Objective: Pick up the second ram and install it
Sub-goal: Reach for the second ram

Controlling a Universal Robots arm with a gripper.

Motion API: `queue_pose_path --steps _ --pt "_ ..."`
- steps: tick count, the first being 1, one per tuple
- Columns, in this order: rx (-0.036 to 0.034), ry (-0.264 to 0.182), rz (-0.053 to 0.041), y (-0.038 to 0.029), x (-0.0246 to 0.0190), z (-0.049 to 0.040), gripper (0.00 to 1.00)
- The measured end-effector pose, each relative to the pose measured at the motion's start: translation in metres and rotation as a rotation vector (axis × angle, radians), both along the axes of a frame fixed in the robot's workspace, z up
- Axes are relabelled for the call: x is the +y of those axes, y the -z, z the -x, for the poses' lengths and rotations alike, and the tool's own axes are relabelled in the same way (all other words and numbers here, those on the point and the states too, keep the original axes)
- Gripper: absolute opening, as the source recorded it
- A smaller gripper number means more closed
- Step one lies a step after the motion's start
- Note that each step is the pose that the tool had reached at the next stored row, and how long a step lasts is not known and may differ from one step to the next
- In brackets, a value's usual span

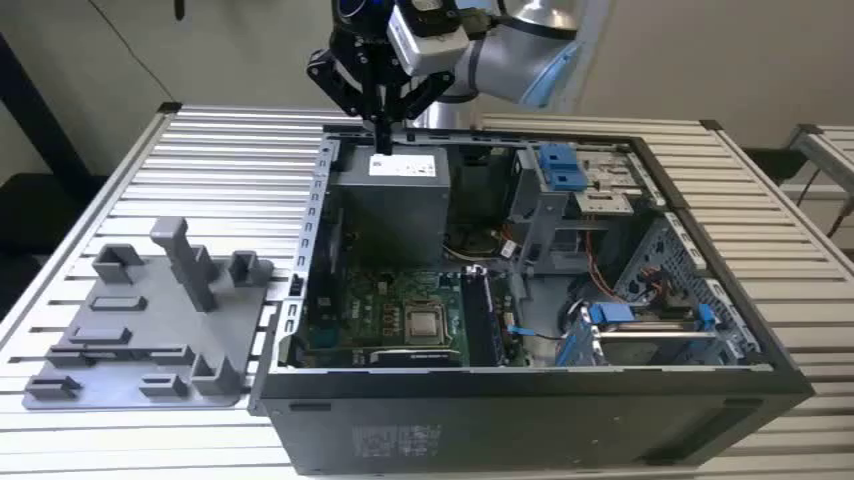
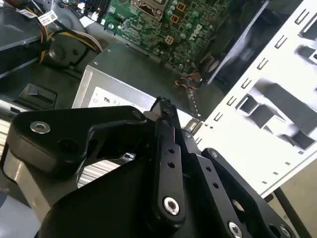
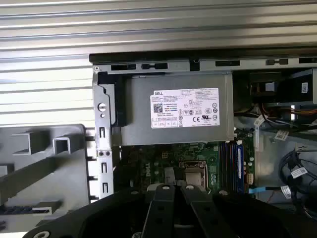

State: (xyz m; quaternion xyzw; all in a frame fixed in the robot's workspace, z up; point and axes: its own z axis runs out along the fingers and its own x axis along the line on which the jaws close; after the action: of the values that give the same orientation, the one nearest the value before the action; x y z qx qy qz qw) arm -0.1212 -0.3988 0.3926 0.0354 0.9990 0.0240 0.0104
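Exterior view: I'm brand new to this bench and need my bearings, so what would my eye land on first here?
The open computer case dominates the middle of the slatted table, its green circuit board lying bare inside. The black tool hangs shut above the case's far edge, over the grey power supply. A grey moulded tray sits at the exterior view's left.

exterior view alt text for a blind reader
A robot arm's shut black gripper hangs over the far rim of an open black computer case showing its green motherboard; a grey plastic fixture lies at the exterior view's left.
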Motion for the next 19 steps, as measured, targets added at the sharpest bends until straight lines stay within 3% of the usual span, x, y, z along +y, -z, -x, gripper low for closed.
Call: queue_pose_path --steps 12,19 --pt "0.0 0.0 0.0 0.0 0.0 0.0004 0.11" --pt "0.0001 0.0 0.0 0.0001 0.0 0.0098 0.11"
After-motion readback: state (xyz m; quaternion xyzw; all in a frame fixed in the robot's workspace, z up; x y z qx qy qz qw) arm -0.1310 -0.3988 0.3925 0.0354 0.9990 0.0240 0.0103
